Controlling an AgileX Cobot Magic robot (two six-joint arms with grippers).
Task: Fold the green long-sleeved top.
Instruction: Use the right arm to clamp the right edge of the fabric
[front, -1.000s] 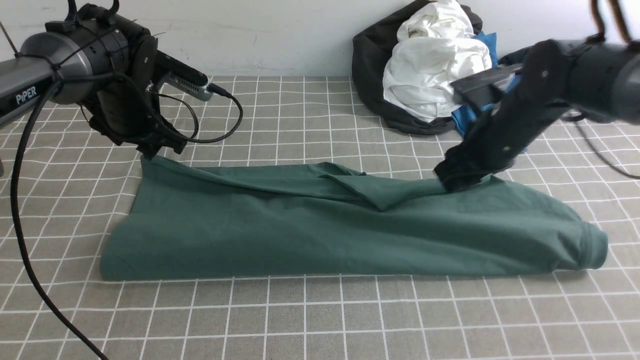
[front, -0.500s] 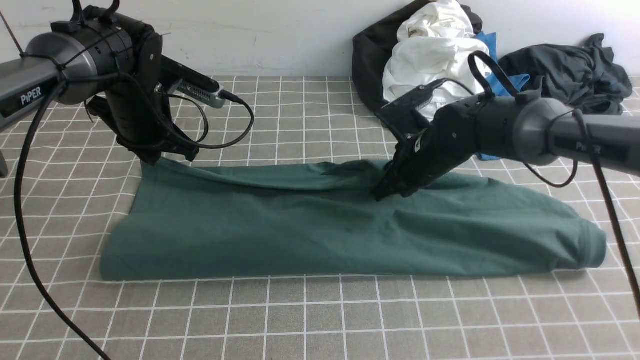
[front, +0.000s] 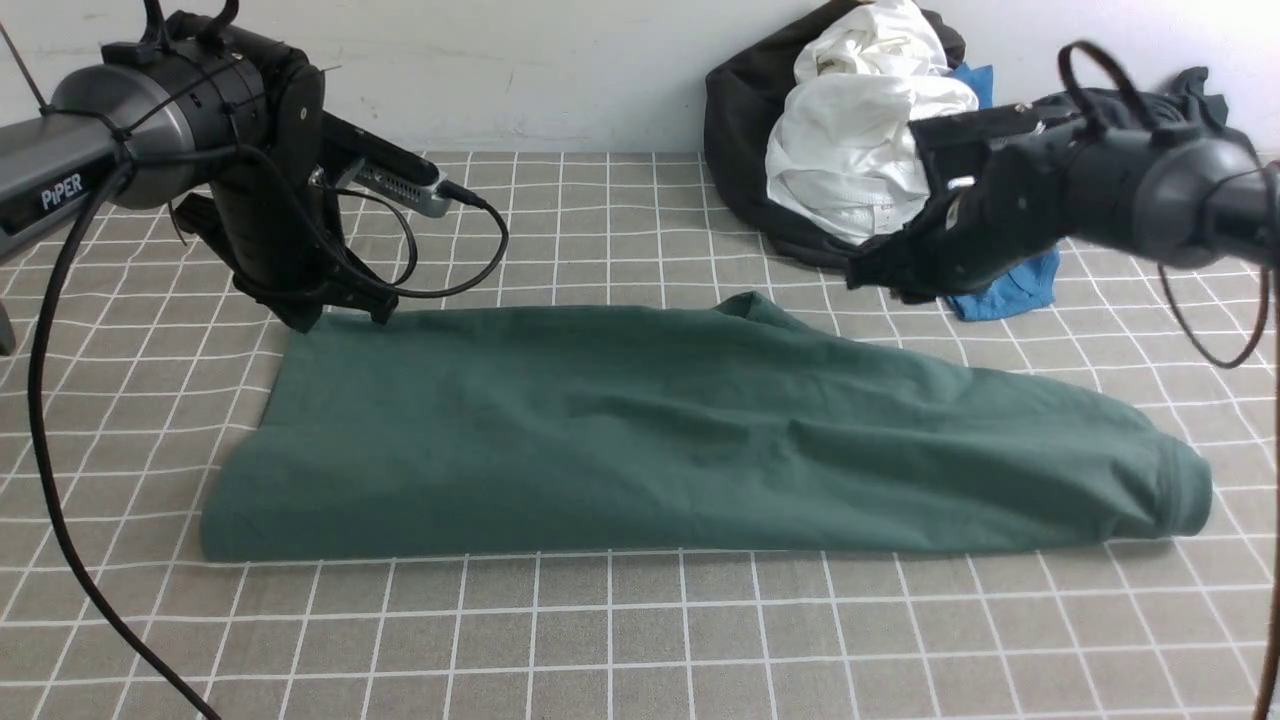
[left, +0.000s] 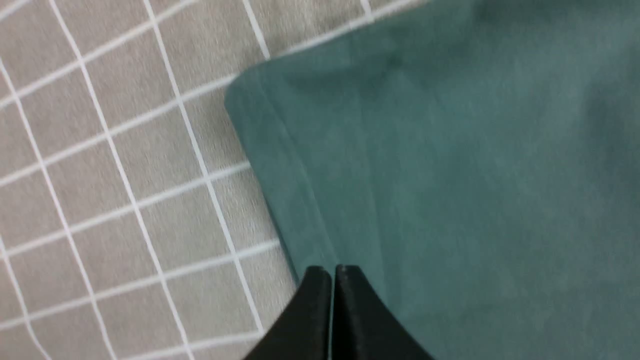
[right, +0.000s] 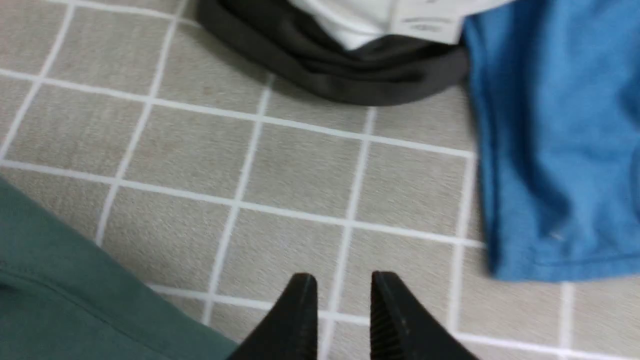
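Note:
The green long-sleeved top (front: 650, 440) lies folded in a long band across the checked table cloth; its neck label and logo are hidden. My left gripper (front: 310, 320) is at the top's far left corner, jaws closed on nothing above its hem. In the left wrist view the jaws (left: 332, 270) meet over the hem of the top (left: 450, 175). My right gripper (front: 862, 278) is open and empty, raised beyond the top's far edge. In the right wrist view it (right: 344, 280) hovers over bare cloth, with the top's edge (right: 60, 295) beside it.
A pile of a black garment (front: 740, 130) and a white one (front: 860, 140) lies at the back right, with a blue top (front: 1005, 290) and a dark grey garment (front: 1200, 85) beside it. The blue top (right: 550, 150) is close to my right gripper. A cable hangs from the left arm.
My right gripper let go of the top and swung back and to the right. The far layer it held now lies flat. The left gripper has stayed put.

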